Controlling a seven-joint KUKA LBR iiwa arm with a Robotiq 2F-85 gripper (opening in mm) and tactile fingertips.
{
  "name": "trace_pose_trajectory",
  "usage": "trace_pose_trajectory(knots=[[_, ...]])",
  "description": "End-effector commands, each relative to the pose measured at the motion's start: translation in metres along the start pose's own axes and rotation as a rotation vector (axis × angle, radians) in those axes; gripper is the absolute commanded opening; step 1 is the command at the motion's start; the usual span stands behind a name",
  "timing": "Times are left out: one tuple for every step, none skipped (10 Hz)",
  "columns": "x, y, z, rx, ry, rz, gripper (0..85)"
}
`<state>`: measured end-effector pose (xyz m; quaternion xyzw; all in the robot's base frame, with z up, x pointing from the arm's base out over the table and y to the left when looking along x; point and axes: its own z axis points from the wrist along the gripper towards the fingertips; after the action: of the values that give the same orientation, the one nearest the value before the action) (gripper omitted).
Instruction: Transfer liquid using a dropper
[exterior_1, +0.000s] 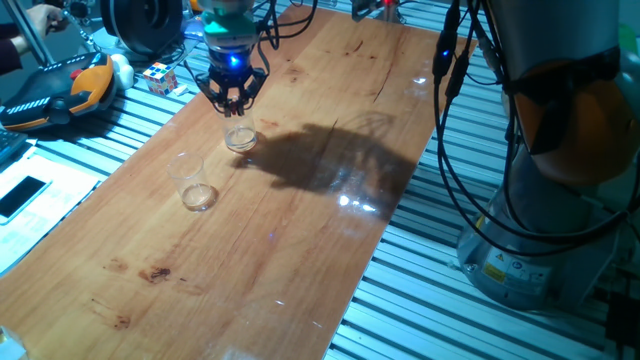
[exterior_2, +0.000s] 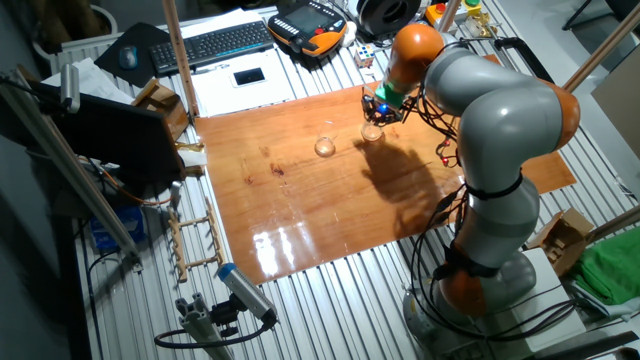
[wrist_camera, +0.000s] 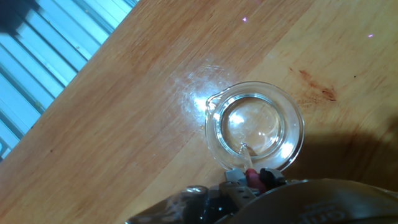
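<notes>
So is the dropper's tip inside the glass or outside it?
Inside. In the hand view the dropper reaches down from the hand, and its clear tip sits within the rim of the glass.

My arm (exterior_2: 500, 130) is a run of bulky silver-grey rounded segments with orange bands at the joints, black cables (exterior_1: 455, 120) looping alongside. At the wrist, the black gripper (exterior_1: 232, 100) carries a glowing blue light.

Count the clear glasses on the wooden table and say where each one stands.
2. One glass stands directly beneath the gripper; the other glass stands apart, nearer the table's left edge. None appears hidden.
</notes>
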<state>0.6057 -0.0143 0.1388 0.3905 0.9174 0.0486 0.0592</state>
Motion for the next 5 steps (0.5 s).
trace_pose_trajectory(knots=[[0.0, -0.0001, 0.0001, 0.0, 0.0, 0.0, 25.3], [0.0001, -0.0002, 0.0003, -0.001, -0.001, 0.001, 26.3], [0.0002, -0.0004, 0.0005, -0.001, -0.001, 0.004, 27.3], [0.0002, -0.0005, 0.0008, -0.001, -0.001, 0.004, 28.0], [0.0003, -0.0008, 0.0009, -0.001, -0.001, 0.004, 28.7]])
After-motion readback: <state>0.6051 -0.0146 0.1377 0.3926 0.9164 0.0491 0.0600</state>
